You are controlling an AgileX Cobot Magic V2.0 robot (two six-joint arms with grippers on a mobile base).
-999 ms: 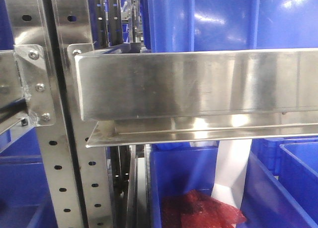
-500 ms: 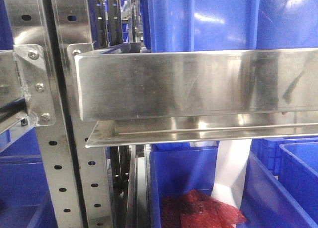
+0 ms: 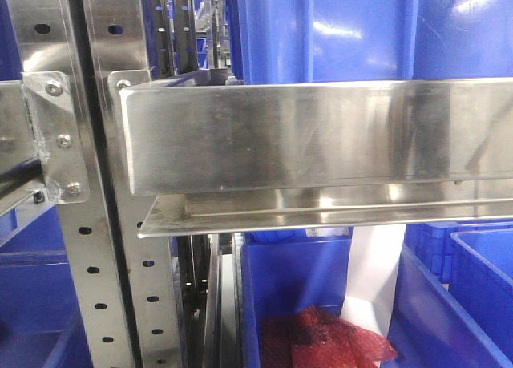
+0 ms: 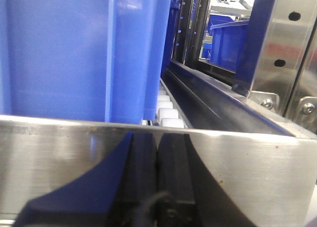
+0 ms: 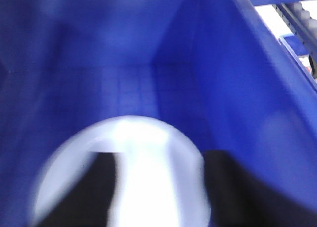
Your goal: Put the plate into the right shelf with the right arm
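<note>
Right gripper [image 5: 148, 197]: clamped on the plate; dark fingers [image 5: 84, 197] lie over the plate's face, one at each side, in the right wrist view.
Plate [image 5: 143, 162]: white, round, blurred; held inside a blue bin [image 5: 237, 98], above the gridded bin floor and near the floor's lower edge in view; contact with the floor cannot be determined.
Left gripper [image 4: 156, 158]: jaws closed together, nothing between them; fingers [image 4: 173, 162] stand in front of the steel front lip.
Right shelf [image 3: 321, 135]: stainless front lip spans the front view; perforated upright [image 3: 88, 248] at its left end.
Upper blue bin [image 3: 361, 31]: sits on the shelf behind the lip.
Lower bin [image 3: 296, 272]: under the shelf; holds red wrap [image 3: 329, 340].
</note>
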